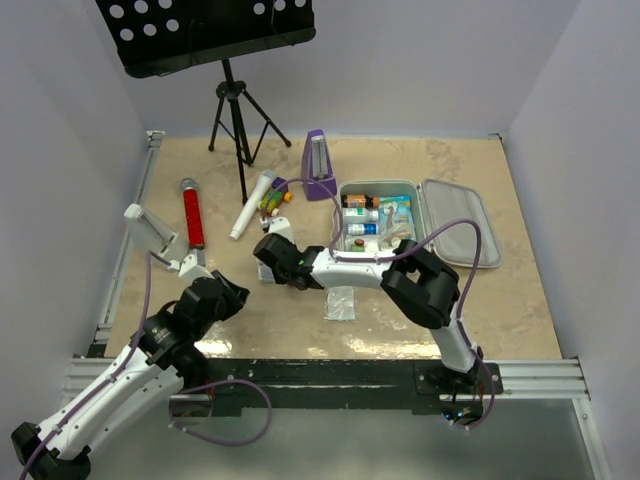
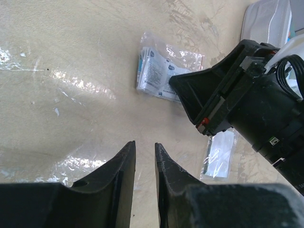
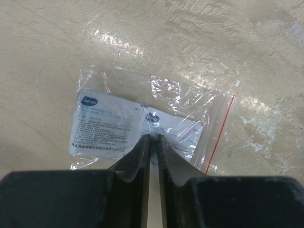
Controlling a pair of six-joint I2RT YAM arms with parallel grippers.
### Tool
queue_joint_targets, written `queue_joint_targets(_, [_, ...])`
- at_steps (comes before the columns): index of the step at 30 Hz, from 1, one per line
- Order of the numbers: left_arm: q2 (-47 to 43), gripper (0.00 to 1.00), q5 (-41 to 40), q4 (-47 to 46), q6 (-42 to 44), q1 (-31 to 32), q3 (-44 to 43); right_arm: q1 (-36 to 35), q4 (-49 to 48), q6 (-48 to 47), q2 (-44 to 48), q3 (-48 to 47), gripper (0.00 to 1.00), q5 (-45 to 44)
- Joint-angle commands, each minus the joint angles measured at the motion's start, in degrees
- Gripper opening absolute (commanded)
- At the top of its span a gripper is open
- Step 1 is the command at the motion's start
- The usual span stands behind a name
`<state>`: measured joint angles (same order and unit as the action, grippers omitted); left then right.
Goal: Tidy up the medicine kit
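Observation:
The medicine kit (image 1: 345, 228) lies open at the back right, white, with bottles and packets inside and its lid (image 1: 457, 222) flat to the right. My right gripper (image 3: 153, 138) reaches left across the table and is shut on the near edge of a clear zip bag of white wipe packets (image 3: 108, 126). The bag rests on or just above the tabletop. The bag (image 2: 159, 71) and the right gripper (image 2: 175, 85) also show in the left wrist view. My left gripper (image 2: 145, 146) hovers low over bare table, its jaws a narrow gap apart and empty.
A second clear bag (image 1: 340, 302) lies in front of the right arm. A purple metronome (image 1: 319, 165), a music stand (image 1: 236, 105), a red tube (image 1: 192, 213), a white tube (image 1: 250, 206) and small coloured items (image 1: 273, 202) stand at the back left.

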<state>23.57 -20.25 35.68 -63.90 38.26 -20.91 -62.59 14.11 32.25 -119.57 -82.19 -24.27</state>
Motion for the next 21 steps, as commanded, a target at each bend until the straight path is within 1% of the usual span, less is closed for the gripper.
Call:
queue_joint_targets(1, [0.2, 0.27, -0.9, -1.1, 0.4, -0.2, -1.9, -0.2, 0.8, 3.7, -0.5, 4.7, 0.08, 5.5])
queue_joint_targets(4, [0.3, 0.27, -0.9, -1.1, 0.6, -0.3, -1.9, -0.3, 1.6, 4.4, 2.3, 5.1, 0.0, 3.8])
queue_joint_targets(10, [0.2, 0.27, -0.8, -1.2, 0.6, -0.3, -1.9, -0.2, 5.0, 6.0, 13.2, 4.4, 0.0, -1.5])
queue_joint_targets(17, [0.6, 0.27, -0.1, -2.1, 0.4, -0.2, -1.4, 1.6, 11.7, 6.8, 22.2, 0.5, 0.0, -6.5])
queue_joint_targets(19, [0.6, 0.27, 0.1, -2.3, 0.2, -0.3, -1.3, 3.0, 13.6, 7.4, 25.1, 1.4, 0.0, -8.5])
queue_joint_targets(21, [0.9, 0.27, 0.5, -3.5, 0.2, -0.3, -1.2, 5.1, 13.4, 7.7, 29.0, 4.6, 0.0, -10.7])
